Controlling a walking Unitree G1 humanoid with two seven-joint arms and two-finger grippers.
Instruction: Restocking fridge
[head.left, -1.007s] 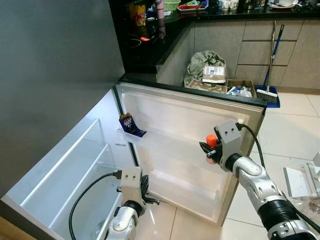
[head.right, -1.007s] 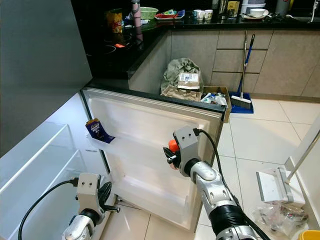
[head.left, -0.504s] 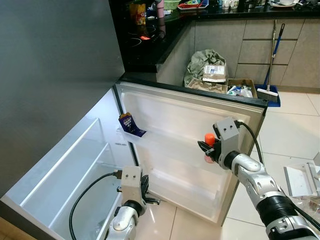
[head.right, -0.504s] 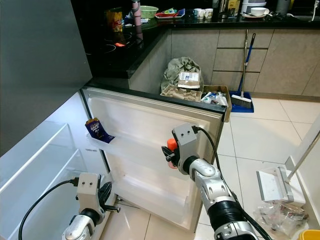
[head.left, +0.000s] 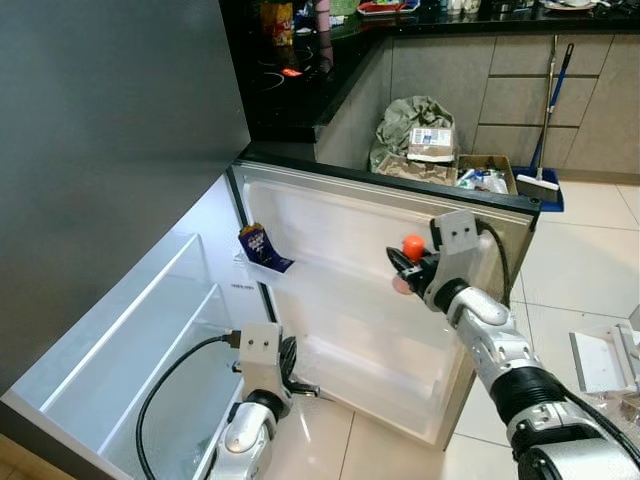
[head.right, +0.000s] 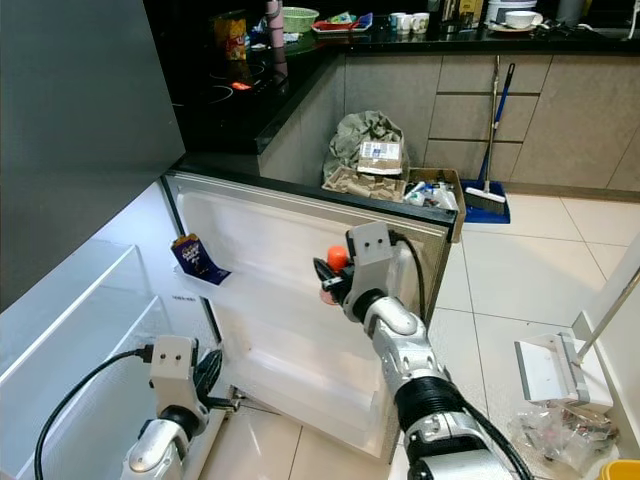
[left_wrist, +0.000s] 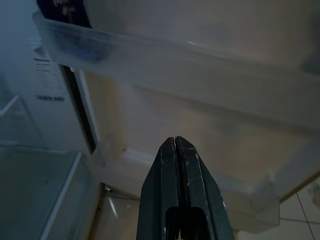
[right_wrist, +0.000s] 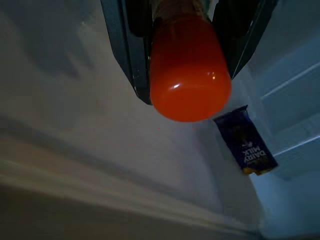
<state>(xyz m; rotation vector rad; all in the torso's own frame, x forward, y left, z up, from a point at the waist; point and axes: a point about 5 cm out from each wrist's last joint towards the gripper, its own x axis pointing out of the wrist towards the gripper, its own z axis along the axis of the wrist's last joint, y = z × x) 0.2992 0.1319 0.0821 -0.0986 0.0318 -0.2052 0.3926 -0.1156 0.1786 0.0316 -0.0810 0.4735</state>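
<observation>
The fridge door (head.left: 330, 215) stands wide open, its white inner side facing me. My right gripper (head.left: 405, 268) is shut on a small bottle with an orange cap (head.left: 412, 246), held close to the door's inner face at mid height. In the right wrist view the orange cap (right_wrist: 189, 75) sits between the two fingers. A purple chocolate bar (head.left: 254, 245) stands in the upper door shelf (head.left: 275, 272), to the left of the bottle. My left gripper (left_wrist: 176, 140) is shut and empty, low by the door's bottom shelf.
The lit fridge interior (head.left: 150, 340) with glass shelves lies to the left. Behind the door are a stuffed bag (head.left: 410, 125), cardboard boxes (head.left: 480, 175) and a broom (head.left: 545, 110) against the cabinets. Plastic items (head.left: 600, 365) lie on the tiled floor at right.
My right gripper has carried the orange-capped bottle up and to the left, closer to the door's upper shelf. The left arm has barely moved.
</observation>
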